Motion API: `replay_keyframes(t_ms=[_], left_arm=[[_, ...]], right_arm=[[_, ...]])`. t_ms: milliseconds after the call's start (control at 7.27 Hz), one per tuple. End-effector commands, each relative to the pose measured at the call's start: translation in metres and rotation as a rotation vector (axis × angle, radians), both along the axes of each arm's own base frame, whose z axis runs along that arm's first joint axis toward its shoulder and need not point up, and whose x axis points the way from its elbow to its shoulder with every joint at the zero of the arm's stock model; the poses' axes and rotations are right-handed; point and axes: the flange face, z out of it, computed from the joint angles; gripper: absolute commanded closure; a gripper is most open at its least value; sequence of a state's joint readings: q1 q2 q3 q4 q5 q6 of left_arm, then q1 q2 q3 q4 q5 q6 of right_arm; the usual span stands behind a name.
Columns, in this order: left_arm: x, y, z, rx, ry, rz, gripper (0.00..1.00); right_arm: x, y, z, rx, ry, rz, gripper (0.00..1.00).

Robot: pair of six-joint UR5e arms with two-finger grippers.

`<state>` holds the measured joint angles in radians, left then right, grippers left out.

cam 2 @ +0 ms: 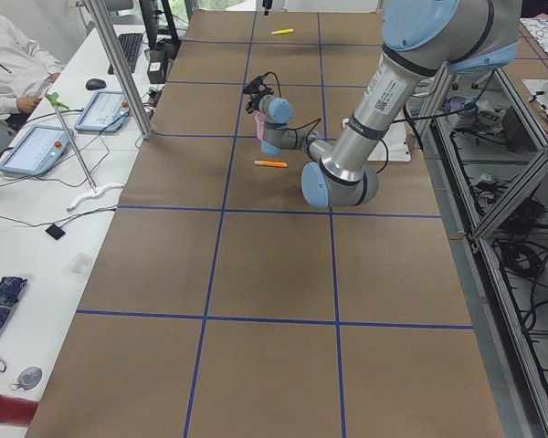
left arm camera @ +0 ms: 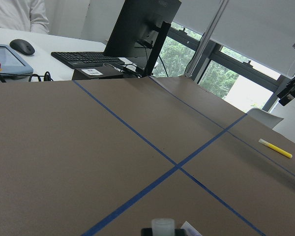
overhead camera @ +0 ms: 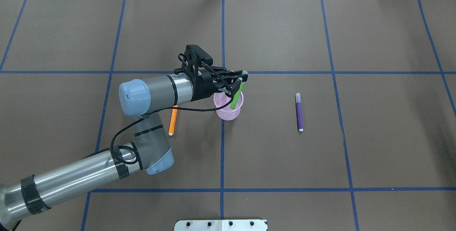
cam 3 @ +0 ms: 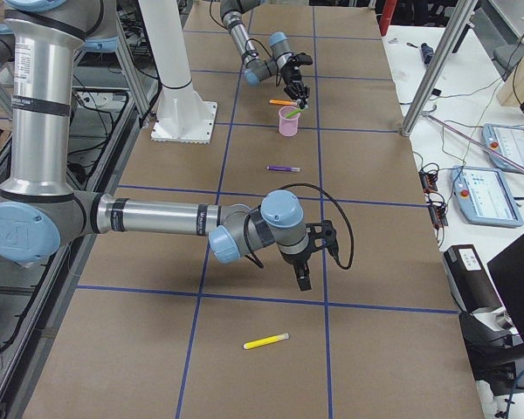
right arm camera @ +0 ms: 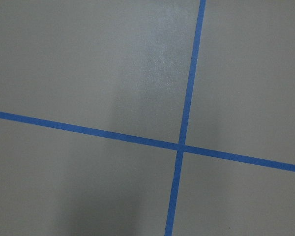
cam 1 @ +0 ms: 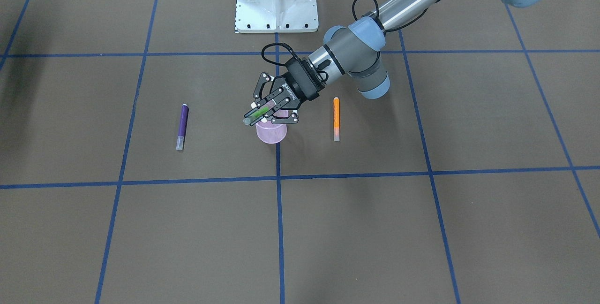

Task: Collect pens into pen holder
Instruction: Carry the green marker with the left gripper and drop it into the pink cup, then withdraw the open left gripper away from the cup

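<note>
left gripper [overhead camera: 239,80] clamped on the green pen [overhead camera: 235,99]. the pen slants, its low end over the mouth of the pen holder [overhead camera: 228,112]; i cannot tell whether it is inside. my wrist view shows only the pen's pale end, cut off. orange pen [overhead camera: 173,118] lies flat on the holder's robot-left side, purple pen [overhead camera: 299,111] on its robot-right, both lengthwise toward the base. right gripper [cam 3: 301,275] shows only from the side, well apart from the holder; i cannot tell its grip.

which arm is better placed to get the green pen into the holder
Left. The left pincer grips the green pen, tilted just above the pen holder. The right pincer hangs far off near the table's end.
</note>
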<state>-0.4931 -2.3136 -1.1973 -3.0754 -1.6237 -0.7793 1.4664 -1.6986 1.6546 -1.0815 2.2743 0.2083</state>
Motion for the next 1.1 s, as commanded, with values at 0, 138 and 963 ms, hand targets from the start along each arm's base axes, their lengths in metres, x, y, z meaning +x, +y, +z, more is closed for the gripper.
replay_keyframes(t_ms=[0, 138, 963], left_arm=[[-0.005, -0.004, -0.002, -0.004, 0.008, -0.015, 0.00], [-0.025, -0.029, 0.000, -0.011, -0.006, -0.048, 0.00], [-0.350, -0.153, 0.176, -0.153, -0.303, 0.181, 0.00]], right_arm=[[0.000, 0.001, 0.008, 0.002, 0.003, -0.008, 0.01], [0.000, 0.004, 0.017, 0.008, 0.011, -0.030, 0.01], [0.010, 0.061, 0.181, 0.077, 0.055, -0.064, 0.02]])
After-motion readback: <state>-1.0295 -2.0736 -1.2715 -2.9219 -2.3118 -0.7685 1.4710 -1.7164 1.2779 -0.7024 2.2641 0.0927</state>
